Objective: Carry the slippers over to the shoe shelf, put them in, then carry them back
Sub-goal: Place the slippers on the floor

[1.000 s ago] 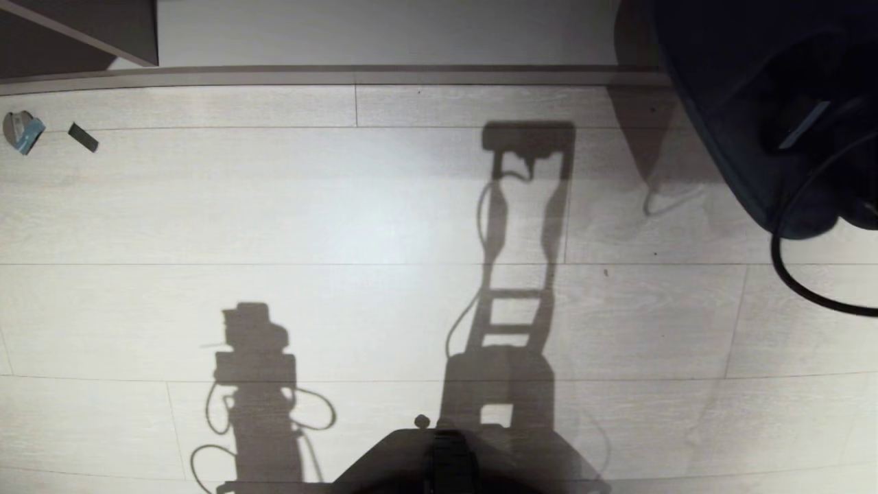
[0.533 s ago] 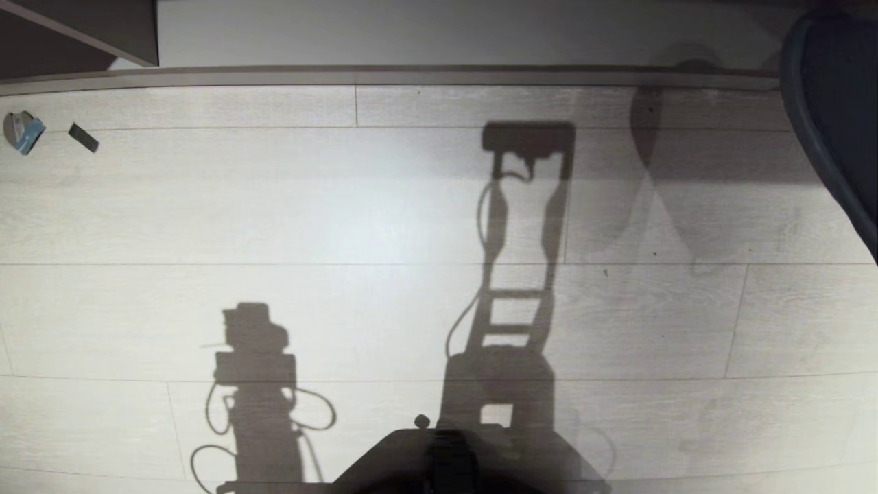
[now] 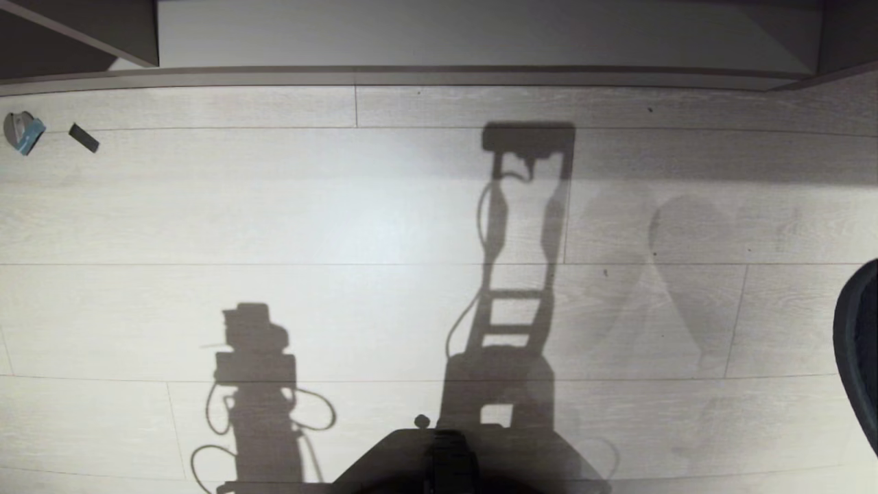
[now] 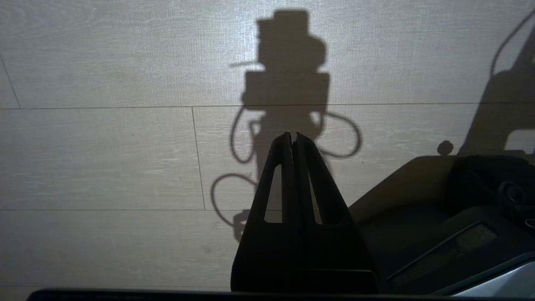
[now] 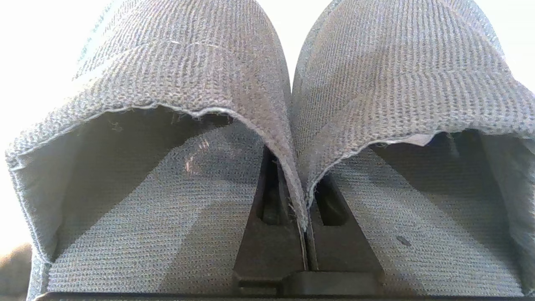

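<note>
Slippers (image 5: 276, 104) are held side by side in the right wrist view, filling it almost edge to edge: two knitted straps arch over grey footbeds, and the inner edges of both straps are pinched together between the fingers of the right gripper (image 5: 305, 234), whose jaws are pressed tight on the fabric. Only bright glare is seen behind the pair.

In the head view, pale floor (image 3: 343, 219) planks are spread out below, crossed by the robot's own shadow. One dark curved edge of a slipper is caught at the right border (image 3: 861, 343), lifted clear of the floor. The shelf (image 3: 480, 34) is seen along the top, its light base board running across behind a low threshold strip. Two small scraps (image 3: 24, 130) are lying on the planks far left. The robot's base (image 3: 446, 460) is seen at the bottom centre.

In the left wrist view, the left gripper (image 4: 292, 136) is hung over bare planks, fingers pressed together on nothing.
</note>
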### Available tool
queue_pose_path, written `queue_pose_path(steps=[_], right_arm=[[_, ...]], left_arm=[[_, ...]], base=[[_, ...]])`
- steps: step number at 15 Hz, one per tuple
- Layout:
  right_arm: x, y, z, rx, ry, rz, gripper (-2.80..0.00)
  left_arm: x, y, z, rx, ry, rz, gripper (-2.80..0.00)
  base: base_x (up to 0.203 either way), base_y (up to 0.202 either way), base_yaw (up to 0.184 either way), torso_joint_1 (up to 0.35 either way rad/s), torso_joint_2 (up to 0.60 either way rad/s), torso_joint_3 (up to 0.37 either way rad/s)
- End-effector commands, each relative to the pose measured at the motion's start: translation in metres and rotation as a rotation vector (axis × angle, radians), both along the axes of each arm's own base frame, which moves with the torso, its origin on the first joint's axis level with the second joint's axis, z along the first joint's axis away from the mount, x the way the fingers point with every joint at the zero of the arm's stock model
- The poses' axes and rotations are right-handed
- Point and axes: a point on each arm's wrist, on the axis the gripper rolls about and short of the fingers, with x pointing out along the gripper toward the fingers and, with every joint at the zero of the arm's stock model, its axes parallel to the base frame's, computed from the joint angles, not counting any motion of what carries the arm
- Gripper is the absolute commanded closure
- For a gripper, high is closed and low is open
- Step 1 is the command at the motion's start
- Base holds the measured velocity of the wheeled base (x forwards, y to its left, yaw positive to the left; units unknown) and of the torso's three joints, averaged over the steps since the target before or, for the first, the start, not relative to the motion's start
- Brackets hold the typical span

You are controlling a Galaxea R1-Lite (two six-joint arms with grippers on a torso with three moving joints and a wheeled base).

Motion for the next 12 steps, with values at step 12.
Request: queue_pose_path(steps=[12], right_arm=[[0.003, 0.000, -0.088, 0.028, 0.269, -0.026, 0.00]], left_arm=[[0.000, 0.000, 0.000, -0.005, 0.000, 0.000, 0.00]], base=[[0.000, 0.000, 0.000, 0.000, 0.00, 0.000]])
